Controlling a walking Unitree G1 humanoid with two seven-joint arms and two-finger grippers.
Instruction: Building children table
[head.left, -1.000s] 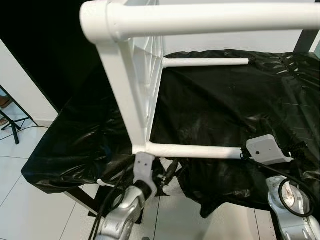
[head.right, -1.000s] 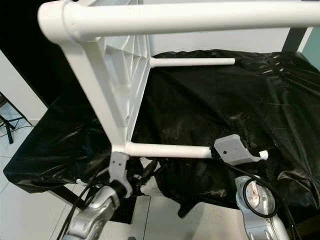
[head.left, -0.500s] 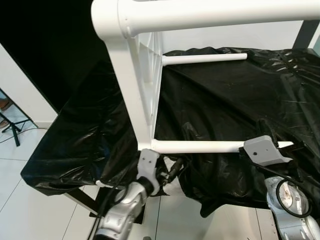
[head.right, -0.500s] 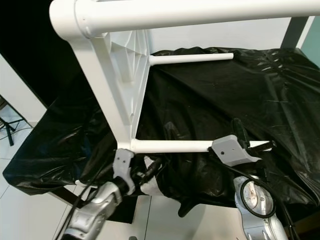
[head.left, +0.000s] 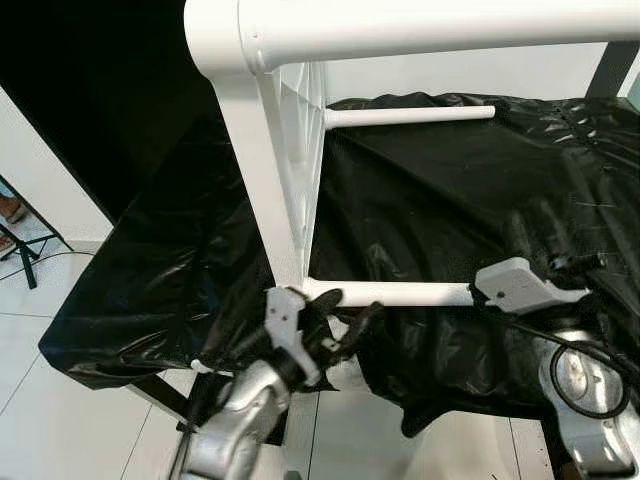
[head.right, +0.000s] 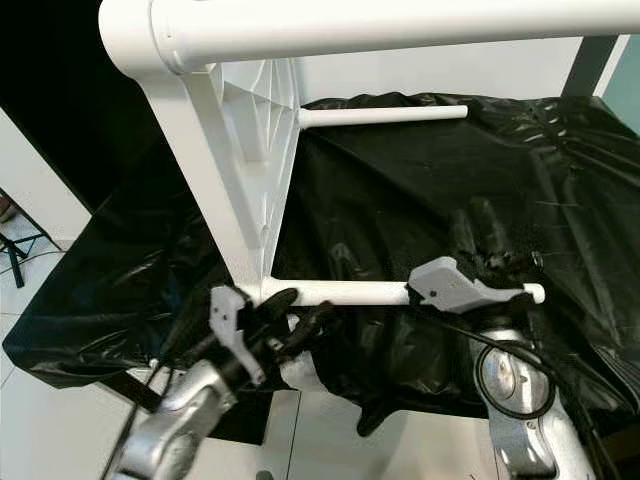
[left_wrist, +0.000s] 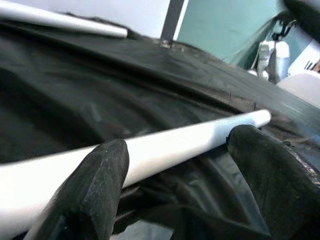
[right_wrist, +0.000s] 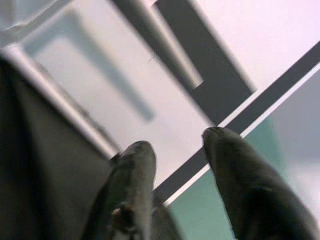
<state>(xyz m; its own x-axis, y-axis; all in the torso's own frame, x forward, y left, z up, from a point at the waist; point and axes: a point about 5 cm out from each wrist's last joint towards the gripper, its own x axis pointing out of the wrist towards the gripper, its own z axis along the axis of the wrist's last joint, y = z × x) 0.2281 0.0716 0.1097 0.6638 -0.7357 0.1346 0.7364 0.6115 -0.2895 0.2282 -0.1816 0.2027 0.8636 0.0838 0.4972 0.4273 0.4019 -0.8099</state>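
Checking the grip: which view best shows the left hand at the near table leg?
Left wrist view: both black fingers are in front of the near table leg close up. Eye views show the left hand smaller, at the leg's base.

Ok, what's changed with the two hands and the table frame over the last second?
The left hand has come up to the lower white leg near the frame, fingers open in front of it. The right hand has let go of the leg's far end and lifted, open. The white table frame stays tipped on the black sheet.
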